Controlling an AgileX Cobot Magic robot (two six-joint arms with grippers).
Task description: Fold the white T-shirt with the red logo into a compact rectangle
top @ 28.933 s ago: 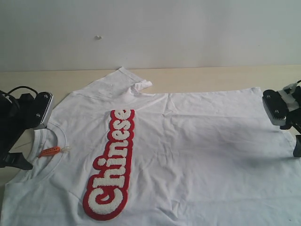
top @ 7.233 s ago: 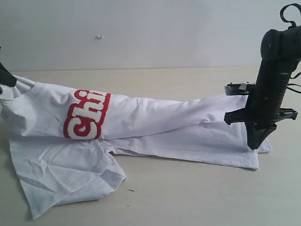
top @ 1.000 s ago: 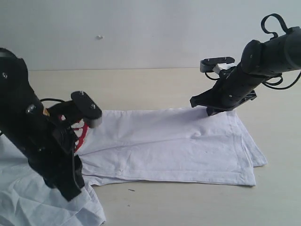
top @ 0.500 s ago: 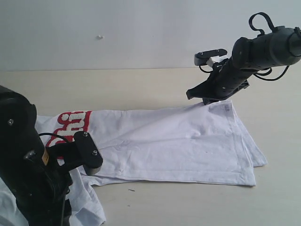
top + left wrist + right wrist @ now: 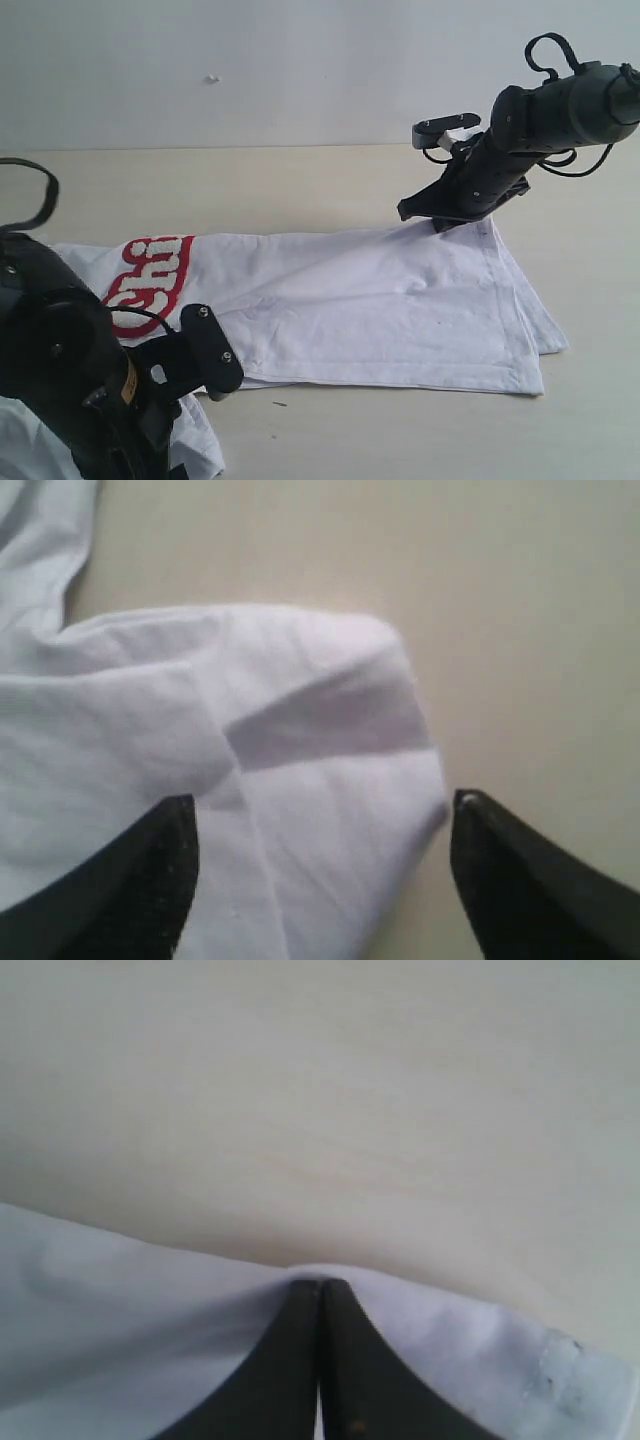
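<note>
Left pincer (image 5: 320, 875) is just springing open, dropping its fold of white T-shirt (image 5: 380, 310) nr tabletop (image 5: 300, 190) front-left corner; right pincer (image 5: 320, 1305) is clamping same shirt twd right edge. Lengthwise fold is settling; crosswise folds pending.

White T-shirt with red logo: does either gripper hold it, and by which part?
The shut right gripper pinches the white cotton T-shirt at its far edge, near the hem corner. The open left gripper holds nothing.
</note>
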